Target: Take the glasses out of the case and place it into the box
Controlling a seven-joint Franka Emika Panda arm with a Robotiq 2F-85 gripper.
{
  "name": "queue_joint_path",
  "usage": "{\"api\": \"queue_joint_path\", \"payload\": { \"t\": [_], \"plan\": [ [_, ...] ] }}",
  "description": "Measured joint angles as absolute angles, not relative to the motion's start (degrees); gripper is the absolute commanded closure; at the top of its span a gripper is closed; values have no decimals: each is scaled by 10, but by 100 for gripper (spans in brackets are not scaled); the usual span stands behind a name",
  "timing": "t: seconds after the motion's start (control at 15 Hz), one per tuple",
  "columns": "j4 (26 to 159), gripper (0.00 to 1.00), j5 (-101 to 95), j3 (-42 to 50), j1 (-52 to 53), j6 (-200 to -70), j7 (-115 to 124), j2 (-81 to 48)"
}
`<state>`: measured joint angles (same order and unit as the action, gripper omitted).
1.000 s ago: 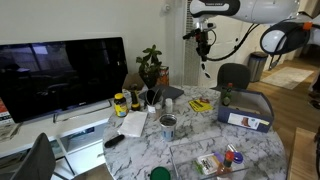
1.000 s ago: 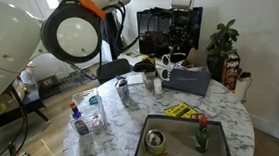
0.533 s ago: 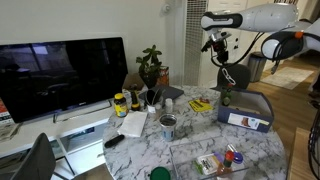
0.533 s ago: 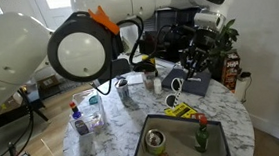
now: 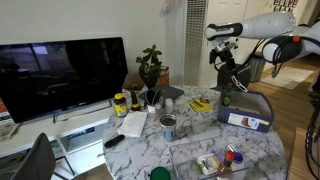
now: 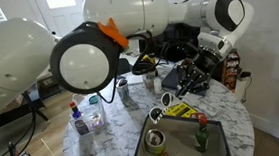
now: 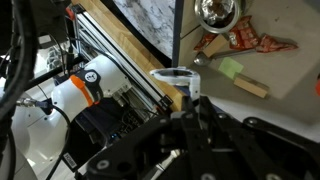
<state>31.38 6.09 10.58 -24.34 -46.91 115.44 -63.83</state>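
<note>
The box (image 5: 243, 119) is blue-grey with a white printed side panel and stands at the table's far right. My gripper (image 5: 225, 66) hangs in the air just above and behind the box's back left corner. In an exterior view the gripper (image 6: 192, 80) is above and behind the box, which stays in plain view. In the wrist view my black fingers (image 7: 190, 108) are pressed together. A white-rimmed piece that looks like the glasses (image 7: 174, 74) sticks out from their tips. I cannot pick out the case.
A television (image 5: 60, 75), a potted plant (image 5: 150, 65) and bottles stand at the table's back. A tin can (image 5: 168, 125) sits mid-table. A clear bin of colourful items (image 5: 215, 160) is at the front. A dark tray (image 6: 180, 143) holds a can and a bottle.
My arm has swung from high over the table's middle across to the box side and come down lower, with the fingers staying shut.
</note>
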Motion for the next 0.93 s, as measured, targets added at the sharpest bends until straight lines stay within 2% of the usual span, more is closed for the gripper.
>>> {"api": "queue_joint_path", "payload": {
  "t": [0.2,0.27,0.4,0.8,0.87,0.93],
  "plan": [
    [327,97,84,101,-243,-469,1182,-638],
    [327,64,91,99,-243,-469,1190,-638],
    [330,56,96,96,-243,-469,1199,-638],
    [334,10,100,93,-244,-469,1204,-635],
    [329,28,110,89,-245,-474,1197,-632],
    [323,21,119,83,-245,-476,1190,-625]
  ]
}}
